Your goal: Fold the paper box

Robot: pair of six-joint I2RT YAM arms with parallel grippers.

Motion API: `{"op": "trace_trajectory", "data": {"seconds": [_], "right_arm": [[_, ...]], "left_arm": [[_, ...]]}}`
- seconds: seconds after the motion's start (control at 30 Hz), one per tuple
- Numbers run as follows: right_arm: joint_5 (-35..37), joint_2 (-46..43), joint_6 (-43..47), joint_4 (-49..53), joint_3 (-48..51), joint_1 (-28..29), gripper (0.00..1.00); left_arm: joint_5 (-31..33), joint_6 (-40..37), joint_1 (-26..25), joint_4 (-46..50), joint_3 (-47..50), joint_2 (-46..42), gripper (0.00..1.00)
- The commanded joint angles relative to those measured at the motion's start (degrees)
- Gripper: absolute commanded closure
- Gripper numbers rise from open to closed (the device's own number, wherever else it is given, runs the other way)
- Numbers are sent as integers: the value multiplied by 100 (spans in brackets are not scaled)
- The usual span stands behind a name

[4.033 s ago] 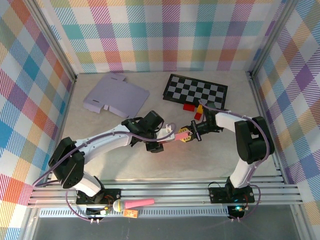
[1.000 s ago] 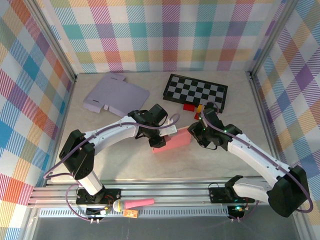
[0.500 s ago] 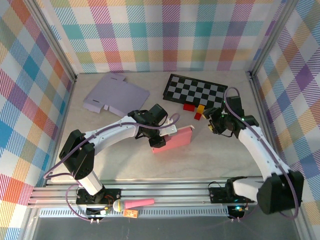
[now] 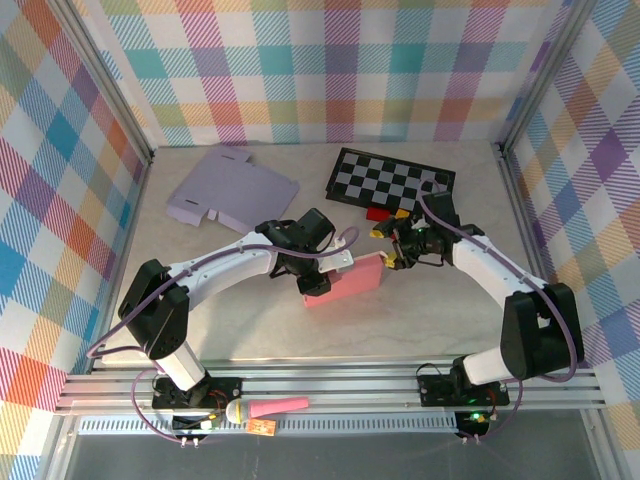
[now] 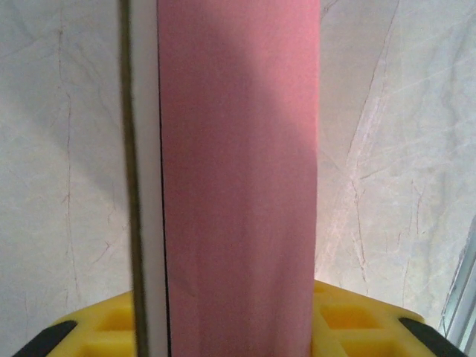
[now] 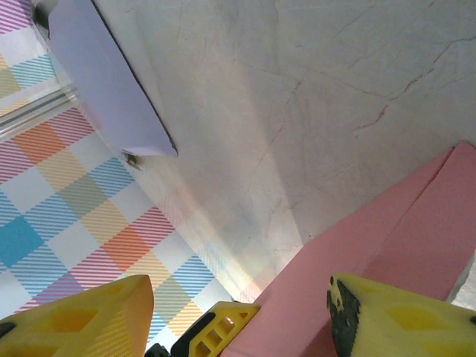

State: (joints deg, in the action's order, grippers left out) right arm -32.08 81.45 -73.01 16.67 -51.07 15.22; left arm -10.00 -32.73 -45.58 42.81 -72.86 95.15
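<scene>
The pink paper box (image 4: 355,280) stands on edge on the table's middle, tilted up to the right. My left gripper (image 4: 322,276) is shut on its left part. In the left wrist view the box (image 5: 238,163) runs straight up between the yellow fingers (image 5: 357,327). My right gripper (image 4: 388,257) hovers at the box's right end, open. In the right wrist view its yellow fingers (image 6: 82,316) stand wide apart, with the pink box (image 6: 387,238) reaching in beside the right one without being gripped.
A flat lavender cardboard sheet (image 4: 230,188) (image 6: 104,82) lies at the back left. A black-and-white checkerboard (image 4: 392,182) sits at the back right, with small red (image 4: 379,213) and yellow (image 4: 400,215) blocks in front. Plaid walls enclose three sides.
The right gripper drew back to the right, then returned to the box's right end, its jaws opening wider. The left gripper and the box have stayed put.
</scene>
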Motion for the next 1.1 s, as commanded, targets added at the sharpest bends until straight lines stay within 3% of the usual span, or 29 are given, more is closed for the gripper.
{"op": "trace_trajectory", "data": {"seconds": [0.0, 0.23, 0.4, 0.5, 0.77, 1.07], "right_arm": [[-535, -171, -534, -307, 257, 73, 35], [-535, -191, -59, 382, 11, 60, 36], [532, -224, 2082, 2465, -1103, -3, 35], [1163, -362, 3309, 3034, -1547, -3, 37], [1907, -1347, 6180, 2665, -1331, 7, 50], [1304, -774, 7801, 3316, -1615, 28, 50]], "left_arm": [[-151, 52, 33, 0, -129, 54, 65], [-143, 73, 39, 16, -149, 47, 66], [-107, 30, 36, 42, -88, -45, 66], [-116, 30, 36, 44, -70, -56, 66], [-99, -7, 40, 79, -96, -49, 66], [-90, -22, 39, 105, -101, -29, 66]]}}
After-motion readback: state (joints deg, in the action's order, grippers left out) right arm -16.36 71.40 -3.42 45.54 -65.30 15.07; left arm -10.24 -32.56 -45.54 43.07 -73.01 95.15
